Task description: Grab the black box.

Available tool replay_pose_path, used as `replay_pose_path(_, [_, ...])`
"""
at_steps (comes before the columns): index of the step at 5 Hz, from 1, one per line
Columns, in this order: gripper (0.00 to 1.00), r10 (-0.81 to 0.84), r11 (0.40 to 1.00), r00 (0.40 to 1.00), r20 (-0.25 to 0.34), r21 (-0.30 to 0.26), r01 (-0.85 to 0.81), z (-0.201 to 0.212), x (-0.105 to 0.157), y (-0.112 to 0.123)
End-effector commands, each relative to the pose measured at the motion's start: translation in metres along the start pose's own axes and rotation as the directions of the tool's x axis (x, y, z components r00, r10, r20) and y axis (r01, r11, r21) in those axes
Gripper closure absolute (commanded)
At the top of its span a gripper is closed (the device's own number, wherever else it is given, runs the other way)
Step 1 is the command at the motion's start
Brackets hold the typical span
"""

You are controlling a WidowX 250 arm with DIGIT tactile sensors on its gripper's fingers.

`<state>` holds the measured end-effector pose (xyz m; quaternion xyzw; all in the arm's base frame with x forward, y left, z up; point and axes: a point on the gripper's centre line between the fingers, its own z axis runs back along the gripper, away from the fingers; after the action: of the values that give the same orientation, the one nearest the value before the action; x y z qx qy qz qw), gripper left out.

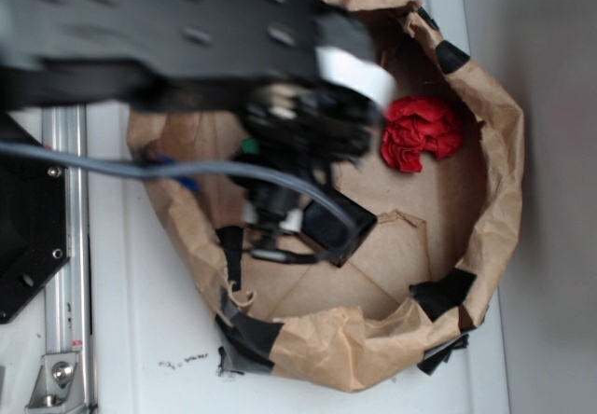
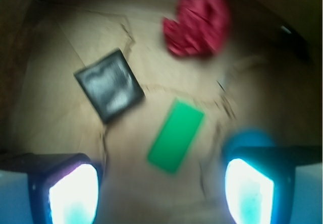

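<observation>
The black box (image 2: pixel 109 85) is a glossy black square lying flat on the brown paper, ahead and to the left of my fingers in the wrist view. In the exterior view it (image 1: pixel 338 223) lies just beside my gripper (image 1: pixel 280 211). My gripper (image 2: pixel 161 193) hovers above the paper, open and empty, its two fingertips (image 2: pixel 73 193) wide apart. The black box is outside the gap between them. The arm hides part of the scene in the exterior view.
A flat green block (image 2: pixel 175 135) lies right of the black box, just ahead of the finger gap. A crumpled red cloth (image 2: pixel 197 21) (image 1: pixel 420 134) lies farther off. A raised brown paper wall (image 1: pixel 494 153) with black tape patches (image 1: pixel 443 293) rings the area.
</observation>
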<state>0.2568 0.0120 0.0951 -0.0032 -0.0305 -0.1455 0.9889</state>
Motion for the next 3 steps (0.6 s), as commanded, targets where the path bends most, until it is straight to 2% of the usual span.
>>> replay_pose_path(1, [0.00, -0.305, 0.945, 0.951, 0.052, -0.108, 0.309, -0.065, 0.056, -0.037])
replay_pose_path(2, [0.00, -0.383, 0.913, 0.922, 0.060, -0.129, 0.387, -0.075, 0.047, -0.062])
replay_pose_path(3, [0.00, -0.394, 0.912, 0.918, 0.054, -0.102, 0.397, -0.071, 0.033, -0.075])
